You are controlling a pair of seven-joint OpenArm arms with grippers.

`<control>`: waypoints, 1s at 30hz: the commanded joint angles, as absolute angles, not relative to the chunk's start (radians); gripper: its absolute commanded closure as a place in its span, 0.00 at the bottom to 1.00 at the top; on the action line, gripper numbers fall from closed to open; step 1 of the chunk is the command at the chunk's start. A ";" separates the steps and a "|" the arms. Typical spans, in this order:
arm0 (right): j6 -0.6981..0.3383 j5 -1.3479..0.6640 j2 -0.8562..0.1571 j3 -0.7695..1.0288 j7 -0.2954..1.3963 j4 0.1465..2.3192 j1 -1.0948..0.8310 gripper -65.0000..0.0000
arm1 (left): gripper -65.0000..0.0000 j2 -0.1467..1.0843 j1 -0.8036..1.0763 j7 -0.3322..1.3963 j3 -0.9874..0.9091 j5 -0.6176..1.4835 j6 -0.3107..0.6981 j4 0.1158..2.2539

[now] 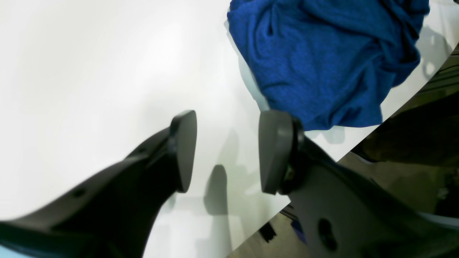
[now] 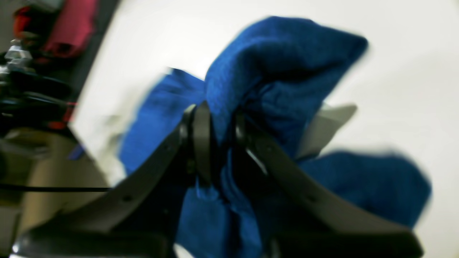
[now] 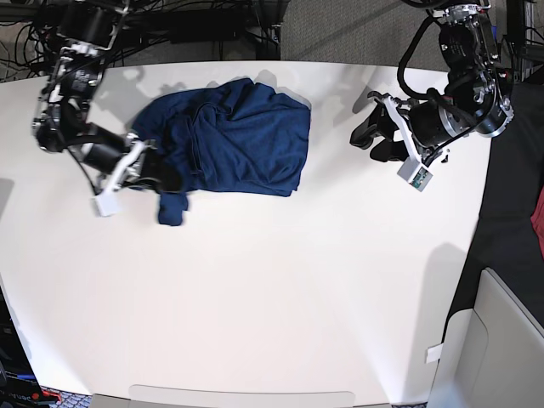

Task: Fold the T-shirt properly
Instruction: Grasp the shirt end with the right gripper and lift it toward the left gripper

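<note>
— Condition of your T-shirt (image 3: 238,140)?
— Dark blue, crumpled, lying on your tabletop's (image 3: 272,297) far-left part. Your right gripper (image 2: 218,138) pinches a fold of it; your left gripper (image 1: 227,150) stands parted, empty.

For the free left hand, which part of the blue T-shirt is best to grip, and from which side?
Probably the T-shirt's free edge nearest the open left hand, approached low from that side. That edge lies flat and unobstructed on the table; the right hand already pinches the bunched opposite end.
</note>
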State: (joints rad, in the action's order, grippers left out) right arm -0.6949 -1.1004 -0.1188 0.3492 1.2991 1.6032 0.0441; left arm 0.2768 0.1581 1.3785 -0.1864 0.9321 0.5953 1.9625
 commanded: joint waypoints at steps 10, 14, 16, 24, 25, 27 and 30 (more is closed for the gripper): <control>-0.698 -1.135 0.116 0.131 1.287 1.696 0.039 0.95 | 0.60 0.285 0.151 1.365 -0.194 0.947 0.598 1.905; -0.698 -1.132 0.157 0.067 1.287 1.696 0.042 0.95 | 0.60 0.286 0.153 1.365 -0.194 0.947 0.598 1.880; -0.698 -1.132 0.157 0.027 1.287 1.696 0.042 0.95 | 0.60 0.286 0.165 1.365 -0.194 0.947 0.598 1.870; -0.698 -1.109 0.157 -0.004 1.288 1.690 0.070 0.95 | 0.60 0.289 0.177 1.365 -0.185 0.947 0.598 1.822; -0.698 -1.109 0.157 0.002 1.288 1.690 0.076 0.95 | 0.60 0.291 0.177 1.365 -0.186 0.947 0.598 1.822; -0.698 -1.106 0.157 0.013 1.288 1.689 0.081 0.95 | 0.60 0.292 0.179 1.365 -0.186 0.947 0.598 1.822; -0.698 -1.081 0.157 0.051 1.288 1.689 0.105 0.95 | 0.62 0.292 0.202 1.365 -0.185 0.954 0.599 1.830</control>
